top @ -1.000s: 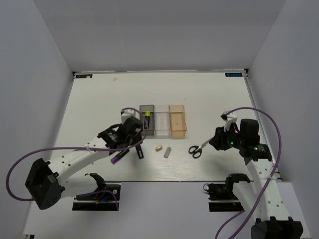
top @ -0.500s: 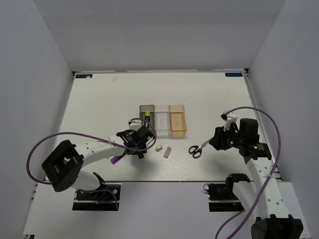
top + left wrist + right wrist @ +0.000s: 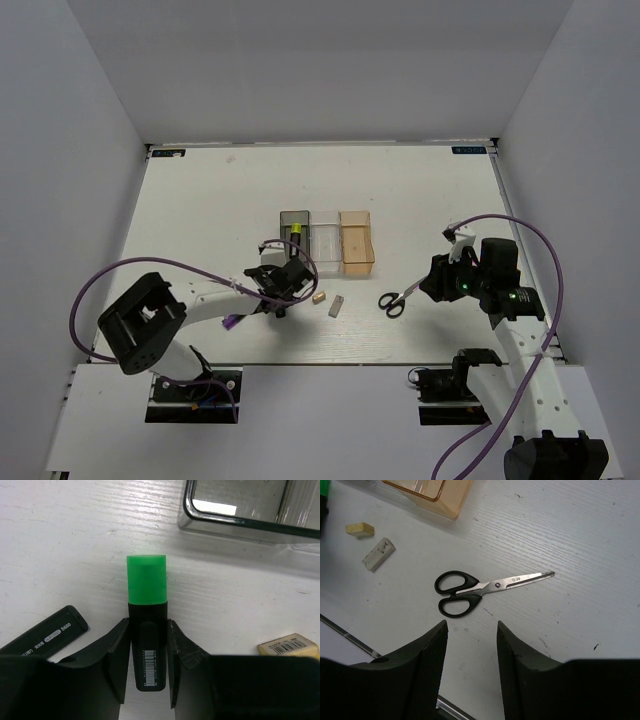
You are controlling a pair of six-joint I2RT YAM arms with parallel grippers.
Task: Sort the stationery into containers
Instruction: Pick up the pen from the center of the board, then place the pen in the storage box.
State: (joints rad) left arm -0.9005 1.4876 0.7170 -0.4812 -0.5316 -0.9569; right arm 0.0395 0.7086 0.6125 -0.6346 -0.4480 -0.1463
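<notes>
Left low over tabletop (image 3: 60, 530), right higher: gripping green marker (image 3: 146, 587) by its black body with left tool (image 3: 148, 624), near grey bin (image 3: 225, 522); holding right tool (image 3: 471, 625) agape, just short of scissors (image 3: 470, 591) lying flat.

White table (image 3: 200, 210) of painted boards, seen from above, set inside a plain booth. Closed in by a pale grey back wall (image 3: 320, 70), a left wall (image 3: 60, 180) and a right wall (image 3: 585, 150), all matte and of one tone, meeting the table's edges in thin dark seams. Lit softly and evenly from above, with only faint shadows. A small label (image 3: 170, 153) at the far left corner, a second label (image 3: 468, 150) at the far right, print too small to read. Up close, fine wood grain under the white paint, flecked with dark scuffs and specks. Along the near side, a paler, smoother ledge (image 3: 330, 385) just beside the table's front edge.
</notes>
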